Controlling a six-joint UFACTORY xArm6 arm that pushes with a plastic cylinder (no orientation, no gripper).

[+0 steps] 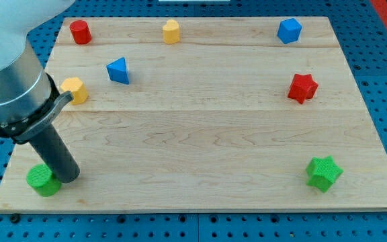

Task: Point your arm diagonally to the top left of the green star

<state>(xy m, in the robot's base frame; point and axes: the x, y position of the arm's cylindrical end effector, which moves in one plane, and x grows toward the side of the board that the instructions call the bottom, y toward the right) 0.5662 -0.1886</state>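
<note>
Green marks both ends of this job: the green star sits at the near right corner of the bench, while my tip rests at the near left, touching or just beside a green cylinder, almost the whole width of the board away. I carry no hand at all, only the dark rod, so there is nothing to open or close. To do this well, I judge I should sweep right across the bare middle of the wood and stop on the star's far-left diagonal, near it but apart from it, since pointing is wanted and not pushing. The path looks free: the red star stands well beyond the target towards the far right, and the blue triangular block, the yellow block by my arm, the red cylinder, the second yellow block and the blue block at the far right all lie further back. The risk I see is dragging the green cylinder along as I leave. As for heading, the star is roughly as wide as it is deep, so I find no long axis; one point seems to aim towards the far side, though I cannot be certain.
</note>
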